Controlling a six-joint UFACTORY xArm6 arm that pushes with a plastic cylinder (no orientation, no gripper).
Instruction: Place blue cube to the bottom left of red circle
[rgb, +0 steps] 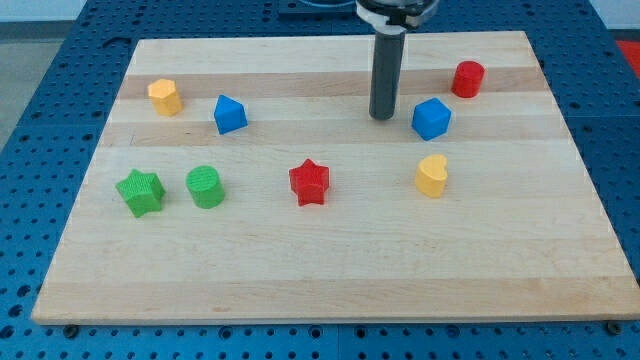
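Observation:
The blue cube (432, 118) sits on the wooden board at the upper right. The red circle, a short red cylinder (467, 78), stands above and to the right of it, near the board's top edge. My tip (383, 117) rests on the board just left of the blue cube, a small gap apart from it. The dark rod rises straight up from the tip to the view's top.
A yellow heart-shaped block (432, 176) lies below the blue cube. A red star (309, 182) is at centre. A second blue block (229, 114) and a yellow block (165, 96) are at upper left. A green star (140, 192) and green cylinder (205, 186) are at left.

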